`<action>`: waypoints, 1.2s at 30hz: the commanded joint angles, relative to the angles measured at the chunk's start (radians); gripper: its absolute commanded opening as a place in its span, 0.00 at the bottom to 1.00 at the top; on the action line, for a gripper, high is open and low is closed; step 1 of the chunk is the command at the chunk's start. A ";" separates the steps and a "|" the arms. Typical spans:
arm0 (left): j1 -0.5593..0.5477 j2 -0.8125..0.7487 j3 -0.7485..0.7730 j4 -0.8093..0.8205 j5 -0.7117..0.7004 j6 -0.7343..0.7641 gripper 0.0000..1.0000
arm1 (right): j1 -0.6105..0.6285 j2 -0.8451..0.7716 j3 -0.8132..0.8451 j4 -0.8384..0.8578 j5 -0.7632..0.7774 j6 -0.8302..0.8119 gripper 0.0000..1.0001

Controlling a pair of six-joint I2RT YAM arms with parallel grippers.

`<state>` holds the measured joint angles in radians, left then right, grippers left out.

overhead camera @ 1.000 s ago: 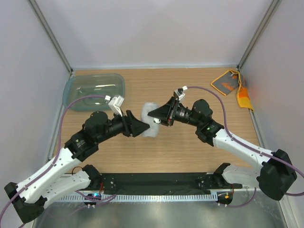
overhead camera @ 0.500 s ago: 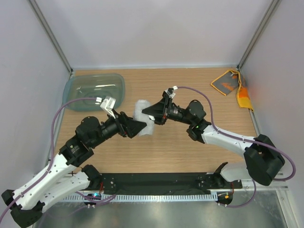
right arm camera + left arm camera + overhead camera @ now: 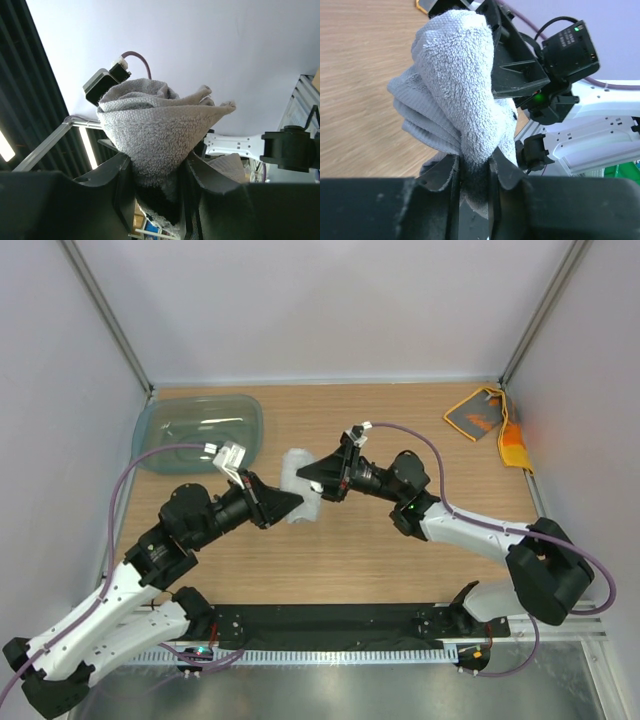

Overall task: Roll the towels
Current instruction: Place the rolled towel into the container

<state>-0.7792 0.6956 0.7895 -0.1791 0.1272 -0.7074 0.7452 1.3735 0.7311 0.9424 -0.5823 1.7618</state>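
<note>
A light grey towel (image 3: 300,483), bunched into a rough roll, hangs above the middle of the table between both arms. My left gripper (image 3: 298,504) is shut on its lower left end; in the left wrist view the towel (image 3: 462,95) rises from between the fingers (image 3: 445,172). My right gripper (image 3: 303,480) is shut on the other end, and the right wrist view shows the terry cloth (image 3: 155,135) pinched between its fingers (image 3: 125,175). The orange towel (image 3: 490,422) with a grey face lies loose in the far right corner.
A translucent teal tub (image 3: 198,430) stands at the far left of the wooden table (image 3: 400,550). White walls with metal posts close in three sides. A black rail (image 3: 330,625) with both arm bases runs along the near edge.
Both grippers stayed nearly in place at the grey towel. The left gripper widened briefly, then closed on the towel's end. The right gripper kept its hold.
</note>
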 commanded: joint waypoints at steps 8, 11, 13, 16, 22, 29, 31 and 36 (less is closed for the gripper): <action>0.018 0.044 0.016 -0.269 -0.152 0.039 0.01 | 0.039 -0.215 0.215 -0.699 0.013 -0.477 0.44; 0.018 0.024 0.004 -0.261 -0.133 0.042 0.01 | 0.037 -0.232 0.281 -0.910 0.076 -0.599 0.66; 0.020 0.018 0.005 -0.261 -0.133 0.048 0.00 | 0.033 -0.240 0.301 -1.041 0.119 -0.655 0.74; 0.021 0.034 0.028 -0.273 -0.138 0.054 0.00 | 0.014 -0.251 0.333 -1.243 0.229 -0.731 0.80; 0.151 0.119 0.118 -0.310 -0.051 0.103 0.00 | -0.069 -0.283 0.358 -1.511 0.440 -0.823 0.82; 0.549 0.318 0.260 -0.257 0.293 0.158 0.00 | -0.113 -0.314 0.280 -1.489 0.392 -0.832 0.82; 0.693 0.396 0.281 -0.197 0.496 0.114 0.00 | -0.118 -0.307 0.257 -1.467 0.374 -0.826 0.82; 0.911 0.789 0.502 -0.106 0.799 0.027 0.00 | -0.127 -0.286 0.241 -1.450 0.343 -0.831 0.82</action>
<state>0.0467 1.3319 1.1923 -0.3794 0.6498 -0.6228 0.6266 1.0870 0.9714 -0.5293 -0.2085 0.9516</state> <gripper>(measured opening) 0.213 0.814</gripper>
